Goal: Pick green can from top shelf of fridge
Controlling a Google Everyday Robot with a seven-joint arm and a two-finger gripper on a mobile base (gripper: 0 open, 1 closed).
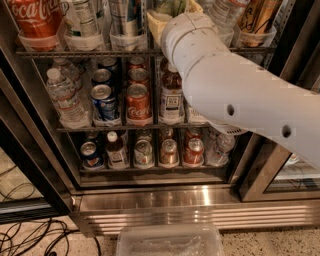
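— While the thick white robot arm covers so much of the large stainless-steel fridge, can you say where the tall pale green can is?

— It stands on the thin dark wire top shelf, about the middle of the row. From the left I see a big red cola can, a white-labelled bottle and a silver can. Then comes the green can, cut off by the upper edge, and further right a tall tan-orange can. The cream-coloured gripper is at the green can, around it or just beside it. Whether it has closed on the can, I cannot tell.

— How to do the pick well, in your opinion?

— I would first make the grasp firm on the body of the can. Then I would lift it a little to pass the row of clear plastic front cups and pull straight back. The neighbours are near on both sides, so any sideways move may push them.

— And the room?

— At the left is a dark door frame, and black cables lie on the speckled floor. A clear plastic bin sits just before the ribbed steel base.
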